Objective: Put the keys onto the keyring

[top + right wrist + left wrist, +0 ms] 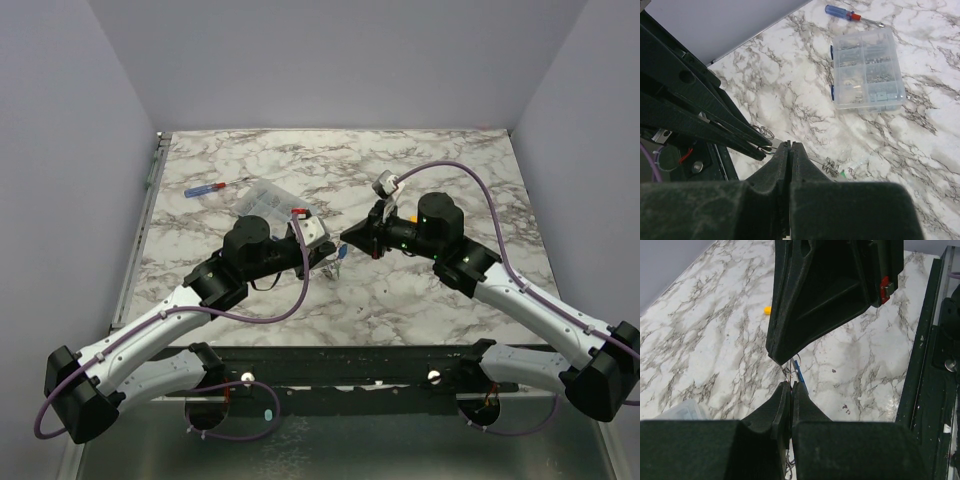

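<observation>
My left gripper (pixel 331 256) is shut on the keyring (pixel 761 133), a thin silver wire whose loops stick out beside its fingertips (pixel 790 385). A small blue key (pixel 798 372) hangs at those tips and also shows in the top view (pixel 340 262). My right gripper (pixel 346 241) meets the left one tip to tip. Its jaws are shut (pixel 790 145) on a small flat grey piece that looks like a key and touches the ring. A green-tagged key (pixel 844 173) hangs in the air by a wire coil (pixel 829 165). An orange piece (pixel 767 310) lies farther off.
A clear compartment box (pixel 867 70) sits behind the left arm, partly hidden in the top view (pixel 270 196). A red-and-blue screwdriver (pixel 208 187) lies at the back left. A dark rail (pixel 930 380) runs along the near table edge. Purple cables loop over both arms.
</observation>
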Available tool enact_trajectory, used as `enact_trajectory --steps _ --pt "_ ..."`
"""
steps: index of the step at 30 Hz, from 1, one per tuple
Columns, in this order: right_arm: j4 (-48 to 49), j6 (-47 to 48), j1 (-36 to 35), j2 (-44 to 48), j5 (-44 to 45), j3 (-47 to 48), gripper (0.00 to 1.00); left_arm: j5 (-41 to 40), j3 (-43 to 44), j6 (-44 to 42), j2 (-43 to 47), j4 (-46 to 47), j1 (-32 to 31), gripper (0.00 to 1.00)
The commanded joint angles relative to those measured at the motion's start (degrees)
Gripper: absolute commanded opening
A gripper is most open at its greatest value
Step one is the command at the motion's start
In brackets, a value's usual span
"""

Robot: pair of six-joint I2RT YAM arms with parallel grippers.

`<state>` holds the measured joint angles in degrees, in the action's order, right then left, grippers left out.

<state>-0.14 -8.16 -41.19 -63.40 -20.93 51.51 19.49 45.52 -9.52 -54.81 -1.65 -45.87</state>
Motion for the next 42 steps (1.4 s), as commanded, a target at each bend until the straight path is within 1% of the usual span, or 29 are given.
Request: enact_trajectory --steps 1,4,8,10,15,18,21,27,29,31,33,35,38,42 --pt "-2.90 -1.19 -0.23 0.88 0.57 0.68 0.02 0.40 -0.45 -0.59 2.28 2.85 -0.19 0.00" --pt "-2.91 -1.50 -0.21 1.40 0.68 0.43 0.11 0.46 -0.47 -0.64 2.33 3.03 -0.19 0.00" --pt "-3.57 -1.69 -0.23 2.00 1.14 0.92 0.33 0.64 -0.51 -0.59 2.50 3.14 -0.18 0.00" --pt "-4.00 -1.68 -0.27 2.80 1.71 1.47 0.42 0.72 -0.54 -0.59 2.51 3.22 -0.17 0.00" --pt "-6.25 0.68 -0.23 5.88 5.02 3.21 0.51 1.46 -0.52 -0.64 2.76 3.23 -0.19 0.00" --pt "-7.08 3.61 -0.15 8.22 6.01 3.53 0.53 2.30 -0.68 -0.92 3.18 3.39 -0.14 0.00" --pt "-5.82 6.28 -0.19 11.23 5.89 2.30 0.55 3.51 -0.93 -1.39 3.77 3.70 -0.18 0.00" --pt "-3.38 11.52 -0.23 15.53 1.21 -1.16 0.58 6.76 -1.89 -2.49 5.22 4.84 -0.14 0.00" --pt "-3.10 11.11 -0.22 15.35 -0.11 -1.33 0.58 7.34 -2.12 -2.70 5.73 5.02 -0.18 0.00" --pt "-3.17 10.60 -0.24 14.71 -3.79 -1.07 0.58 8.12 -2.27 -2.90 6.05 5.37 -0.19 0.00" --pt "-4.13 11.38 -0.25 13.66 -9.13 -0.28 0.58 9.70 -2.49 -2.97 6.32 5.60 -0.16 0.00" --pt "-4.84 12.51 -0.23 12.70 -12.52 0.37 0.58 10.99 -2.69 -3.11 6.53 5.97 -0.18 0.00" --pt "-4.15 13.86 -0.23 12.01 -14.82 0.40 0.58 11.61 -2.88 -3.15 6.51 6.21 -0.19 0.00" --pt "-1.26 14.64 -0.26 11.90 -15.44 -0.83 0.58 12.52 -2.93 -3.25 6.34 6.22 -0.18 0.00"
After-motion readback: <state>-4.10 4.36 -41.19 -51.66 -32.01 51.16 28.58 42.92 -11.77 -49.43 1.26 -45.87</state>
